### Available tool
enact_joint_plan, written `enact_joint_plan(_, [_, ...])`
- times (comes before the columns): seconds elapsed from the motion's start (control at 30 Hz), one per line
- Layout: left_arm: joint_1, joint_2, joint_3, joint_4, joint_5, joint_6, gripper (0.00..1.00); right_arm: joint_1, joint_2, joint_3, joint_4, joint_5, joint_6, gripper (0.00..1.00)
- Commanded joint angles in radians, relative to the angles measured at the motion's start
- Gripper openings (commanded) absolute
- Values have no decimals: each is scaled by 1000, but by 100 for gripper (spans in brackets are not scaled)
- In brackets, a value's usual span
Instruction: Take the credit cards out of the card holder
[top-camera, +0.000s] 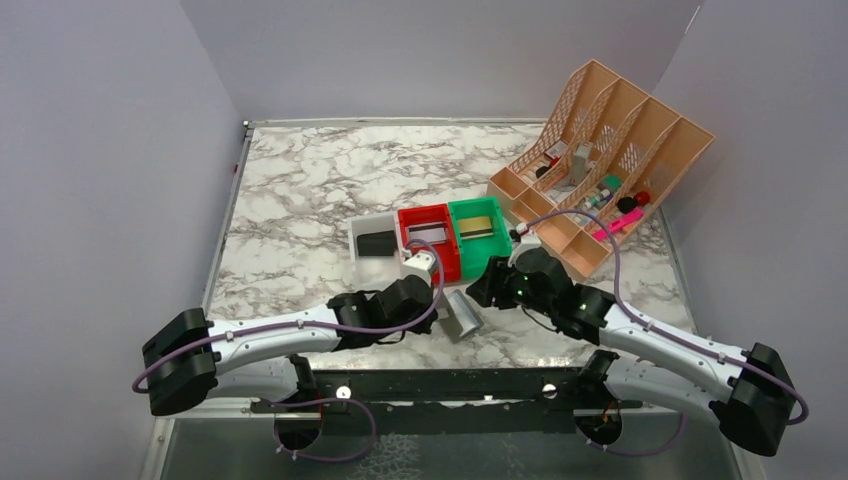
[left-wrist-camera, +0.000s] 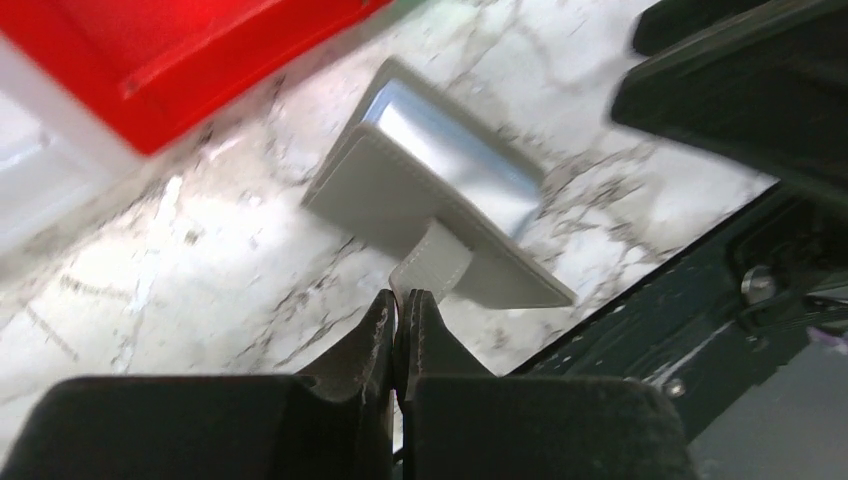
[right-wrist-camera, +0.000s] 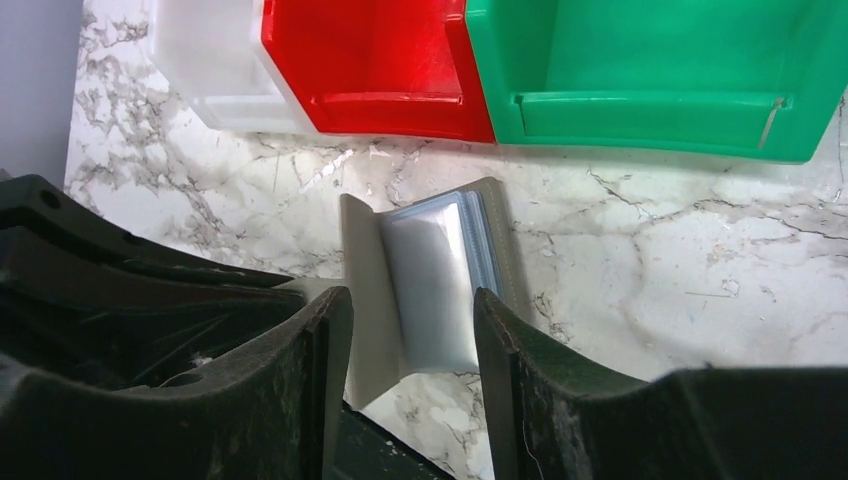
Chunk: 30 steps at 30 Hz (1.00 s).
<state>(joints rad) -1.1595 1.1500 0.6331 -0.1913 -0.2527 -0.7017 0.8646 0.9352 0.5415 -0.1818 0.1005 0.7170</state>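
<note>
The card holder (top-camera: 462, 316) lies half open on the marble near the front edge, grey outside with pale, shiny sleeves inside (right-wrist-camera: 432, 285). My left gripper (left-wrist-camera: 403, 300) is shut on the grey strap tab (left-wrist-camera: 433, 262) that sticks out of the card holder (left-wrist-camera: 430, 205). My right gripper (right-wrist-camera: 412, 312) hangs open just above the holder, one finger on each side of the pale sleeves, touching nothing that I can see. A black credit card (top-camera: 376, 243) lies in the white bin (top-camera: 368, 224). Other cards lie in the red bin (top-camera: 445, 262) and in the green bin (top-camera: 478, 207).
The three bins stand in a row just behind the holder; in the right wrist view, the red bin (right-wrist-camera: 370, 70) and the green bin (right-wrist-camera: 660, 80) are close ahead. An orange desk organiser (top-camera: 600, 165) with small items stands at the back right. A black rail (top-camera: 450, 385) runs along the near edge.
</note>
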Motion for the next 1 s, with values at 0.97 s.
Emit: enact_joint_plan(0.97, [3, -325, -260, -174, -97, -195, 0, 2, 371, 89, 35, -347, -101, 55])
